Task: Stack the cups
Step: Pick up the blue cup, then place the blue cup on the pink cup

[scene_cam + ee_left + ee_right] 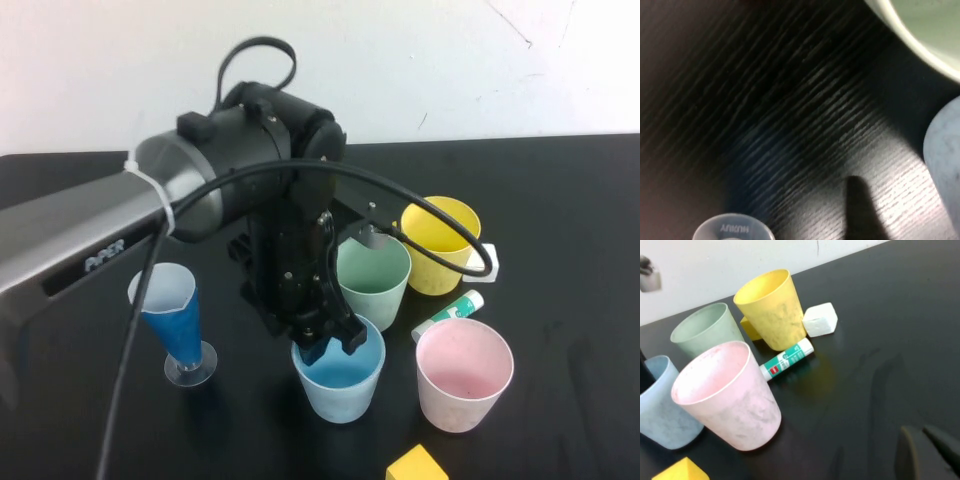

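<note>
Four cups stand upright and apart on the black table (580,200): yellow (440,240) at the back, green (372,275) beside it, light blue (340,385) in front and pink (462,372) to its right. My left gripper (328,342) points down at the blue cup's back rim, open. In the left wrist view one dark finger (860,215) stands off the blue cup's wall (945,160), with the green cup's rim (920,25) beyond. My right gripper (927,447) is shut and empty, low over bare table to the right of the pink cup (730,400).
A blue-and-white paper cone (172,320) on a clear base stands left of the left arm. A glue stick (448,315) lies between the yellow and pink cups, and a white block (488,262) sits beside the yellow cup. A yellow block (415,465) lies at the front edge.
</note>
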You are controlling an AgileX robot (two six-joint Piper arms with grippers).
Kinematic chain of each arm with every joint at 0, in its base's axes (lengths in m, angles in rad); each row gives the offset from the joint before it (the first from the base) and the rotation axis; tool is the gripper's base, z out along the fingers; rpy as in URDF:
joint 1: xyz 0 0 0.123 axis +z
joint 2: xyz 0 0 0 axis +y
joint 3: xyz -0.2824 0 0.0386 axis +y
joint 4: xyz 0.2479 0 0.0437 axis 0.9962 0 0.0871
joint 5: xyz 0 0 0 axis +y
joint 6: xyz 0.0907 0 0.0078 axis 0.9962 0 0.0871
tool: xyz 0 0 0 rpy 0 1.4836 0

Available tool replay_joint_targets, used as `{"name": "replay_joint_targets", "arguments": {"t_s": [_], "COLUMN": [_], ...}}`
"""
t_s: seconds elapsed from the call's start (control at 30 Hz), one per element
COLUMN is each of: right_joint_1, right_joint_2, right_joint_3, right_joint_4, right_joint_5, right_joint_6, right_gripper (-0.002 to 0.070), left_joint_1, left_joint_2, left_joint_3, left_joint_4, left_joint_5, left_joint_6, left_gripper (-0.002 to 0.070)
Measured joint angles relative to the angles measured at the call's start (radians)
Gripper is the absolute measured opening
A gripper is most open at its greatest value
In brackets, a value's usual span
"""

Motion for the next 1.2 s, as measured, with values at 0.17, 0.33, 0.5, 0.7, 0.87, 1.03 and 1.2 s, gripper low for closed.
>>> {"name": "replay_joint_targets", "arguments": {"t_s": [0.17,0.33,0.5,0.7,0.87,1.03,1.2], "right_joint_1": [0.0,0.0,0.0,0.0,0.0,0.0,0.0], "right_joint_2": [0.0,0.0,0.0,0.0,0.0,0.0,0.0], "right_joint_3": [0.0,0.0,0.0,0.0,0.0,0.0,0.0], "right_joint_4": [0.002,0.002,0.002,0.002,0.005,0.006,0.006], "right_joint_5": [0.0,0.0,-0.002,-0.004,-0.011,-0.015,-0.015], "right_joint_6": [-0.012,-0.019,-0.019,-0.021,-0.027,-0.029,-0.03], "right_gripper": [-0.0003,-0.0003,-0.0003,-0.0003,-0.0003,-0.0003,-0.0003], "left_joint_1": [0.0,-0.001,-0.001,-0.001,-0.037,-0.096,-0.11], "left_joint_2": [0.012,-0.008,-0.106,-0.271,-0.322,-0.284,-0.208], "left_joint_3": [0.0,-0.001,-0.001,-0.001,-0.001,-0.001,-0.001], "left_joint_4": [-0.011,-0.011,0.007,-0.106,-0.224,-0.209,-0.194], "left_joint_5": [-0.017,-0.017,-0.011,0.003,-0.03,-0.146,-0.229], "left_joint_6": [0.006,0.011,0.012,0.008,0.046,0.056,0.061], "left_gripper": [0.0076,0.0012,0.0006,0.0006,0.0006,0.0006,0.0006]}}
